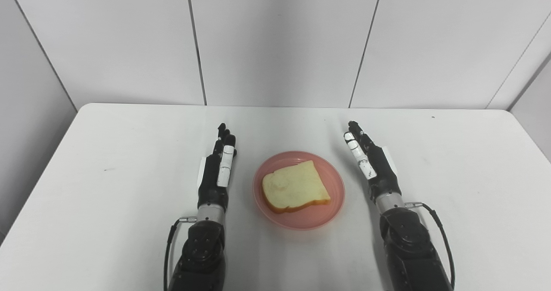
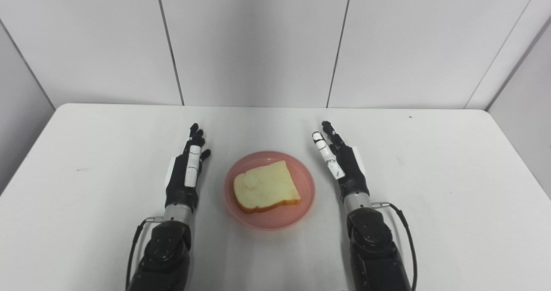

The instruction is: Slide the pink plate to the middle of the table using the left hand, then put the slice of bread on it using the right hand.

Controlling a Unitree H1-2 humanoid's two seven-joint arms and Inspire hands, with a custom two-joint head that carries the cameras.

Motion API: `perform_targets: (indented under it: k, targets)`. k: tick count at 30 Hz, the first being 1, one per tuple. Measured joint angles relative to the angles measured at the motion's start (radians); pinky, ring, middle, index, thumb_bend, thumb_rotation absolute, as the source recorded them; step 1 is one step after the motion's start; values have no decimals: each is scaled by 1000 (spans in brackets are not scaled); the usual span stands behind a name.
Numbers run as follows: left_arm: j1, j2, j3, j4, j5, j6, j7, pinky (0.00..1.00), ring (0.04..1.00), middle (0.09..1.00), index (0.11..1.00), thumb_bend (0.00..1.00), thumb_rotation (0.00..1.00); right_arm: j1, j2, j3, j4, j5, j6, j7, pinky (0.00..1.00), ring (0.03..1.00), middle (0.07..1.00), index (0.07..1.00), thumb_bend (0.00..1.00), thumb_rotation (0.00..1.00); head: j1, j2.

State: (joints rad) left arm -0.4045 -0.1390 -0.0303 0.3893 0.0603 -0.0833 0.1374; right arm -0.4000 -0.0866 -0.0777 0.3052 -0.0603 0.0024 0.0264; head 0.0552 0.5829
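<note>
A pink plate (image 1: 331,209) sits near the middle of the white table (image 1: 107,153), between my two hands. A slice of bread (image 1: 295,187) lies flat on the plate. My left hand (image 1: 217,170) is just left of the plate, fingers straight and pointing away, holding nothing and apart from the plate. My right hand (image 1: 370,162) is just right of the plate, fingers straight, holding nothing and apart from the plate. The same layout shows in the right eye view, with the plate (image 2: 301,211) and bread (image 2: 266,187) between the left hand (image 2: 186,172) and the right hand (image 2: 342,164).
The table's far edge meets white wall panels (image 1: 280,41). A small dark speck (image 1: 105,169) marks the table at the left.
</note>
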Motion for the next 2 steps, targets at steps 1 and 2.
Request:
perform_targets:
  k: [1,2]
  targets:
    - [-2,1,0,0,0,3,0,1000,1000,1000,969,901,993,0,-1,4,2,-1,-4,-3,1000,984,940,897,827,851,0,0]
    - [-2,2,0,0,0,4,0,1000,1000,1000,969,900,994,1,-2,7,3,-3,-6,-5,1000,983,940,897,828,856,-2,0]
